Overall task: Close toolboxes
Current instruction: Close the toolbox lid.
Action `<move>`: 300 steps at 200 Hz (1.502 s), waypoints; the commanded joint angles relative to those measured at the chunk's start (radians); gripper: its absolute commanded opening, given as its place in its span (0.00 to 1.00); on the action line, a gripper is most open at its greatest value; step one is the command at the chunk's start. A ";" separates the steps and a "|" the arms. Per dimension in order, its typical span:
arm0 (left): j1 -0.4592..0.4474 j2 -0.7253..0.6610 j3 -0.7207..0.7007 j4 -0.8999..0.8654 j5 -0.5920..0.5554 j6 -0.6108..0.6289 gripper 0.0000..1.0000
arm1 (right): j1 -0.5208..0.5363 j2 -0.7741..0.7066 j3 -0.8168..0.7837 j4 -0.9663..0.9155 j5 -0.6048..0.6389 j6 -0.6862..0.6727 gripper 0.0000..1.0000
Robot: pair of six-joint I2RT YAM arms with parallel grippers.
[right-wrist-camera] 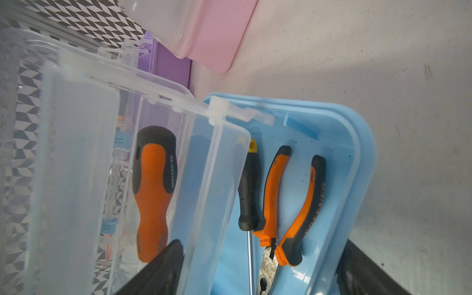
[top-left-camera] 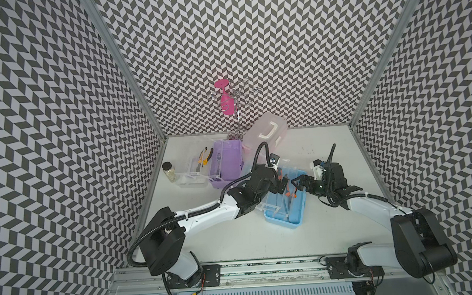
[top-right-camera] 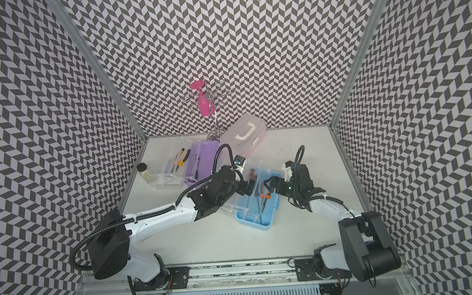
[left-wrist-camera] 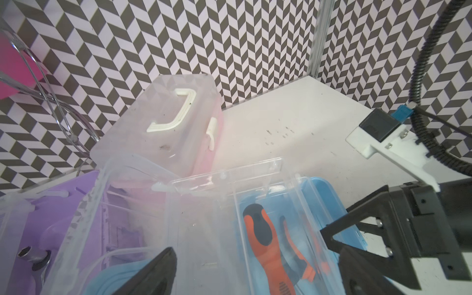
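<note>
Light-blue plastic toolbox sits open; our right tool gapes wide over its rim; our left tool, we cannot tell.

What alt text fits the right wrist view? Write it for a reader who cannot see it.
An open light blue toolbox holds orange-handled pliers and a black-handled screwdriver, with its clear lid raised beside them and an orange-and-black handle visible through it. A closed pink toolbox and part of a purple toolbox sit beyond.
</note>
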 commanded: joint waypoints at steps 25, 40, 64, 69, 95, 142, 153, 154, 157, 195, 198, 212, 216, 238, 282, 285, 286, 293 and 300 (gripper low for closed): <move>-0.013 -0.079 -0.030 0.086 0.043 0.050 0.99 | 0.010 0.027 0.018 0.030 0.007 -0.028 0.89; -0.011 -0.117 -0.039 0.086 0.056 0.039 0.99 | 0.010 0.030 0.021 0.026 0.010 -0.033 0.89; 0.020 -0.192 -0.055 0.059 0.048 -0.010 0.99 | 0.009 0.030 0.028 0.015 0.008 -0.045 0.88; 0.039 -0.205 -0.055 0.041 0.056 -0.031 0.99 | 0.010 0.029 0.029 0.012 0.006 -0.048 0.88; 0.200 -0.254 -0.074 -0.051 0.156 -0.161 0.99 | 0.010 0.024 0.042 -0.010 0.007 -0.073 0.86; 0.425 -0.315 -0.196 -0.026 0.335 -0.279 0.99 | 0.009 0.028 0.058 -0.015 -0.003 -0.090 0.82; 0.454 -0.320 -0.228 0.006 0.383 -0.288 0.99 | 0.010 0.030 0.060 -0.014 -0.005 -0.093 0.80; 0.455 -0.322 -0.231 0.008 0.388 -0.288 0.99 | 0.009 0.030 0.061 -0.014 -0.005 -0.093 0.80; 0.460 -0.323 -0.240 0.020 0.400 -0.288 0.99 | 0.010 0.030 0.062 -0.014 -0.005 -0.094 0.79; 0.475 -0.330 -0.291 0.116 0.534 -0.332 0.99 | 0.009 0.042 0.071 0.004 -0.029 -0.087 0.76; 0.477 -0.329 -0.292 0.121 0.542 -0.333 0.99 | 0.009 0.044 0.071 0.006 -0.031 -0.087 0.76; 0.476 -0.320 -0.292 0.140 0.576 -0.343 0.99 | 0.010 0.049 0.077 0.009 -0.039 -0.087 0.75; 0.476 -0.317 -0.292 0.147 0.583 -0.347 0.99 | 0.010 0.050 0.078 0.009 -0.040 -0.087 0.75; 0.467 -0.299 -0.293 0.188 0.634 -0.365 0.99 | 0.010 0.056 0.085 0.012 -0.045 -0.087 0.75; 0.387 -0.237 -0.254 0.215 0.653 -0.363 0.99 | 0.010 0.069 0.092 0.027 -0.058 -0.083 0.75; 0.379 -0.232 -0.250 0.216 0.653 -0.362 0.99 | 0.010 0.070 0.092 0.028 -0.059 -0.083 0.75; 0.376 -0.231 -0.249 0.216 0.653 -0.362 0.99 | 0.010 0.070 0.092 0.029 -0.058 -0.083 0.75; 0.362 -0.221 -0.242 0.220 0.652 -0.361 0.99 | 0.010 0.072 0.092 0.030 -0.059 -0.083 0.75; 0.349 -0.211 -0.236 0.224 0.653 -0.361 0.99 | 0.010 0.073 0.094 0.032 -0.059 -0.082 0.75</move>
